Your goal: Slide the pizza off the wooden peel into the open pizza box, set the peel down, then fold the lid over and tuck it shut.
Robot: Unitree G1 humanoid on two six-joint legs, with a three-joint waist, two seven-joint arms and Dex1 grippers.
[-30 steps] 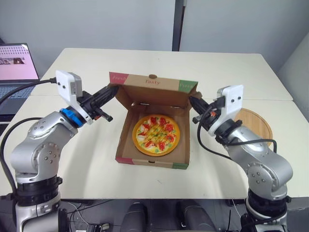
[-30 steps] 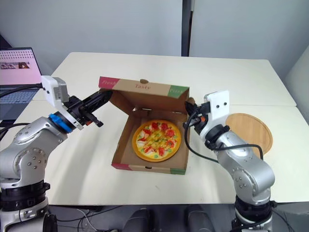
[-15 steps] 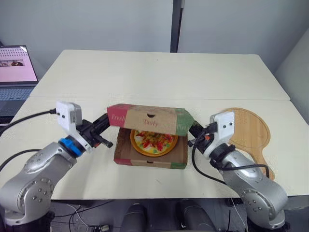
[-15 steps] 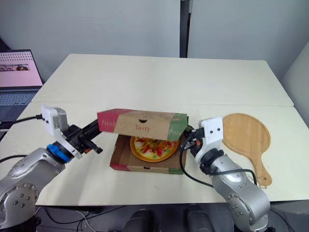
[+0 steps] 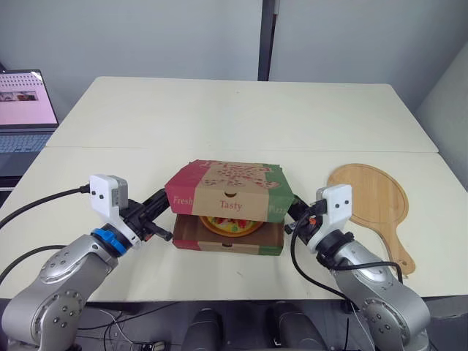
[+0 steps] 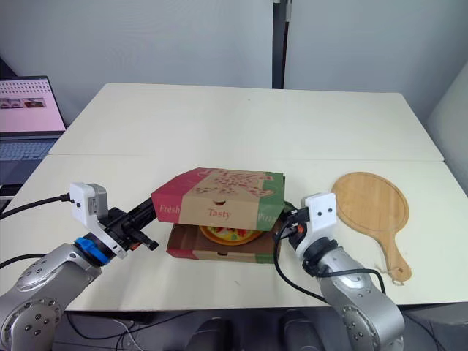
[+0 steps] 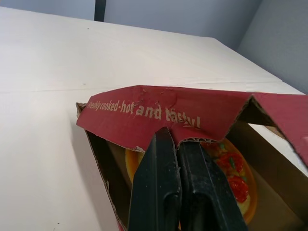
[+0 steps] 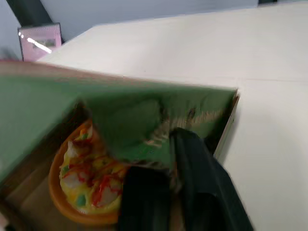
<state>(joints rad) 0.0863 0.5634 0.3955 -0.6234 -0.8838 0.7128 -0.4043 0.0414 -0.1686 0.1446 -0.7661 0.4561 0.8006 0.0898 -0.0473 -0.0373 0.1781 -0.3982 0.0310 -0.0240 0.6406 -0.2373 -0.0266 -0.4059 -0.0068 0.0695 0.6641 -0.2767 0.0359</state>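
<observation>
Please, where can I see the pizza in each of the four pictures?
Left eye view: pizza in the centre, in the gap under the lid.
Right eye view: pizza in the same gap, centre.
Left wrist view: pizza under the lid's red edge.
Right wrist view: pizza under the lid's green edge.
Shared landmark: the lid.

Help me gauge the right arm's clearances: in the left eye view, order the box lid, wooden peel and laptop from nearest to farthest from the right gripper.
1. lid: its green side flap is pinched in the right gripper.
2. wooden peel: lying flat, just to the robot's right.
3. laptop: far off at the left edge.
</observation>
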